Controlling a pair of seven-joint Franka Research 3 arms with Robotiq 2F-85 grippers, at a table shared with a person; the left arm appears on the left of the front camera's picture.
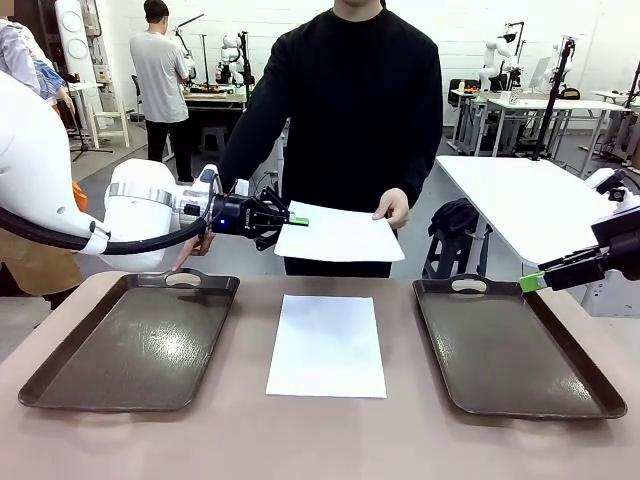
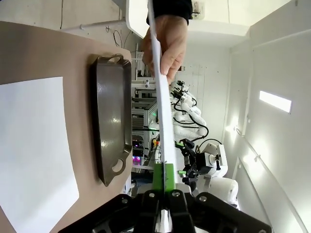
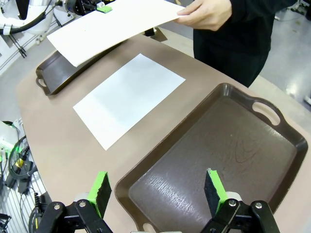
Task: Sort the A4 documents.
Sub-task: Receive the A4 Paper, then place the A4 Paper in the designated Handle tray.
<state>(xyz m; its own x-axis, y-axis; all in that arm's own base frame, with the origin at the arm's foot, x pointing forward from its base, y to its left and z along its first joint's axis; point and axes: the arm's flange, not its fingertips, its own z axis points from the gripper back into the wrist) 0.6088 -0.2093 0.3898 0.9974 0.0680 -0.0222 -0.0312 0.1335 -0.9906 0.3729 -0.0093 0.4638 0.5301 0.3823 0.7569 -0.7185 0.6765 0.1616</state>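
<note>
- Workshop scene viewed across a brown table, with a dark left tray and a dark right tray set well apart, one handle of each toward the person's side.
- Flat sheet: white, lying on the table between the two trays and touching neither. Long axis running from the robot's side to the person's side, one short edge facing each.
- Raised sheet: white, held in the air above the far edge of the table, roughly level. Long axis running from the robot's side to the person's side, roughly parallel to that of the flat sheet.
- Left gripper: closed tight on the left edge of the raised sheet, paper caught between the green pads. Sheet projecting straight out from the fingertips and seen edge-on in the left wrist view.
- Person's hand: holding the opposite edge of the raised sheet, so that the sheet spans from gripper to hand.
- Right gripper: jaws spread wide, holding nothing, above the outer side of the right tray. Well apart from both sheets, with the flat sheet off to its left.
</note>
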